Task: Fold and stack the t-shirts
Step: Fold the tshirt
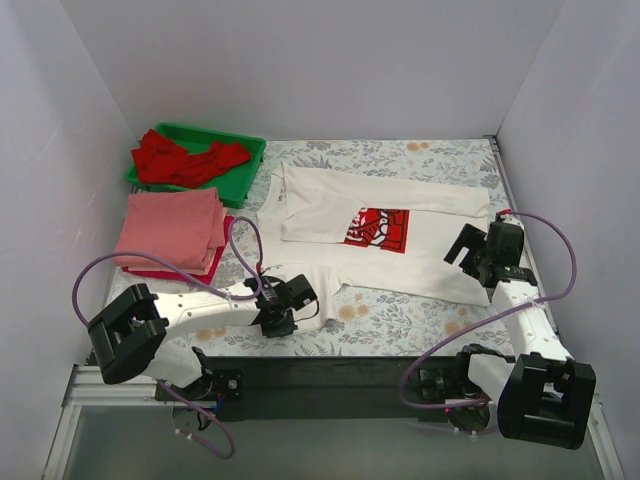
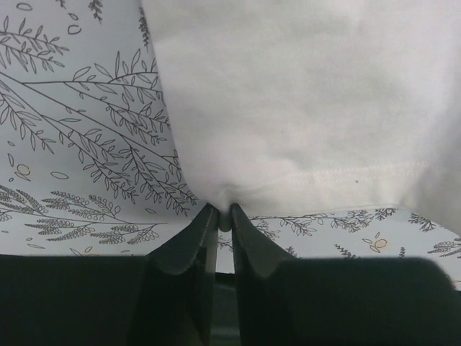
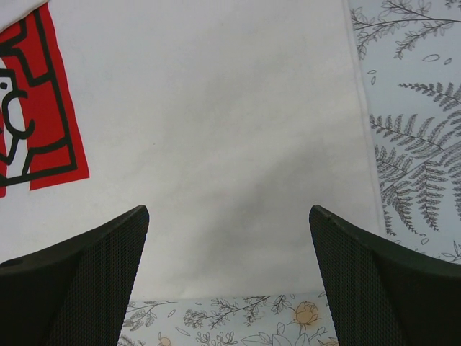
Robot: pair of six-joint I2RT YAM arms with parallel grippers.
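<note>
So that the cream-white cotton t-shirt (image 1: 330, 215) with its red-and-black print can be folded, the left gripper (image 2: 224, 211) clamps its near hem while the right gripper (image 3: 229, 210) hovers wide open

**Overhead view, as I see it from my remote station.** Three plain walls enclose the workspace: a back wall (image 1: 320, 60), a left wall (image 1: 45, 150) and a right wall (image 1: 590, 110). All are matt, pale lavender-grey, and meet in straight corners. The table is covered by a pale cloth (image 1: 400, 155) printed with grey fern fronds, leafy sprigs and small orange-yellow flowers.

**Wrist views.** Both show me the cloth at close range, with fine branching stems on the left and a large fern and a single bloom on the right.

**Near edge.** A black strip (image 1: 330, 378) runs along the table, with a silver metal rail (image 1: 85, 393) below it.

**Light.** Soft and even, casting faint shadows.
</note>
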